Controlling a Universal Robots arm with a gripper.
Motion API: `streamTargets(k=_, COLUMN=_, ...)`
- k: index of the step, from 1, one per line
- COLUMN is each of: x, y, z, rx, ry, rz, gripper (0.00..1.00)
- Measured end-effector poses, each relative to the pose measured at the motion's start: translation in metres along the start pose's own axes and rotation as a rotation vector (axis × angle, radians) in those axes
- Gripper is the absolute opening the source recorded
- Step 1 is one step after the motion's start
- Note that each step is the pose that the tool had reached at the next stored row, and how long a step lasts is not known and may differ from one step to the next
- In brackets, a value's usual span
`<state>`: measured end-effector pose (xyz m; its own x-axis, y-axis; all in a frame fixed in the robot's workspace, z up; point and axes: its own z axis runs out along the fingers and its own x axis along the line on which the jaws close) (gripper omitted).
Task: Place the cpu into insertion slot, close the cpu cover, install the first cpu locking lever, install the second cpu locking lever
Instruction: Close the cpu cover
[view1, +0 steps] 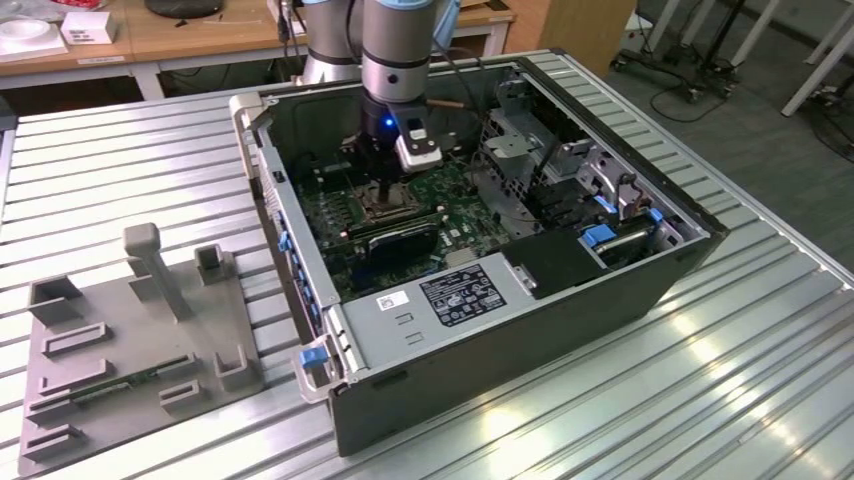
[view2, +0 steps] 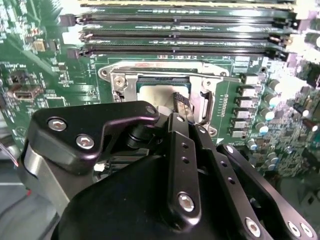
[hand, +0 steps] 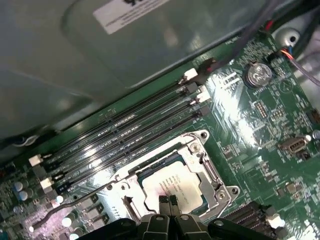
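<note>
- Currently I see the gripper (view1: 387, 195) standing inside the open case (view1: 561, 330), directly over the slot area of the green board (view1: 454, 215).
- Gripper state: in the first wrist view the two fingertips (hand: 162, 200) are pressed together. The gripper (hand: 168, 201) is narrow and holds nothing.
- Tip position: the tips sit at the edge of the cpu (hand: 172, 186), where it meets the cover (hand: 207, 170). I cannot tell whether they touch it.
- Cpu location: it lies flat in the slot (hand: 155, 162), of which a dark strip shows along one side.
- Cover: the silver frame lies down around the cpu, and the cpu top shows through its window in both wrist views.
- Lever (hand: 70, 207): a thin dark rod runs out from the socket corner, beside the memory slots (hand: 125, 135). I cannot tell whether it is latched.
- Markings on the cpu: faint print on its top, which I cannot read.
- Markings on the case: a white label (hand: 130, 10) with black print on the grey wall above the memory slots.
- Markings on the box (view1: 441, 305) at the case front: one black label with white print (view1: 461, 295) and one small white label (view1: 396, 300).
- Other items: a coin battery (hand: 259, 75) on the board, and a grey fixture (view1: 134, 340) on the table (view1: 134, 160), well apart from the case on the exterior view's left.
</note>
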<state>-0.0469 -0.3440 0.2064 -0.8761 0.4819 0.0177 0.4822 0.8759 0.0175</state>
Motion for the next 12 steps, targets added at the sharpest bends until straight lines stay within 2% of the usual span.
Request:
streamTargets(k=3, x=0.0, y=0.0, z=0.0007, rx=-0.0024, ry=-0.0052, rz=-0.039, gripper=0.11)
streamTargets(k=9, x=0.0, y=0.0001, z=0.0003, rx=-0.0096, ry=-0.0058, rz=-0.078, gripper=0.11)
streamTargets(k=12, x=0.0, y=0.0, z=-0.0006, rx=-0.0094, ry=-0.0067, rz=-0.095, gripper=0.11)
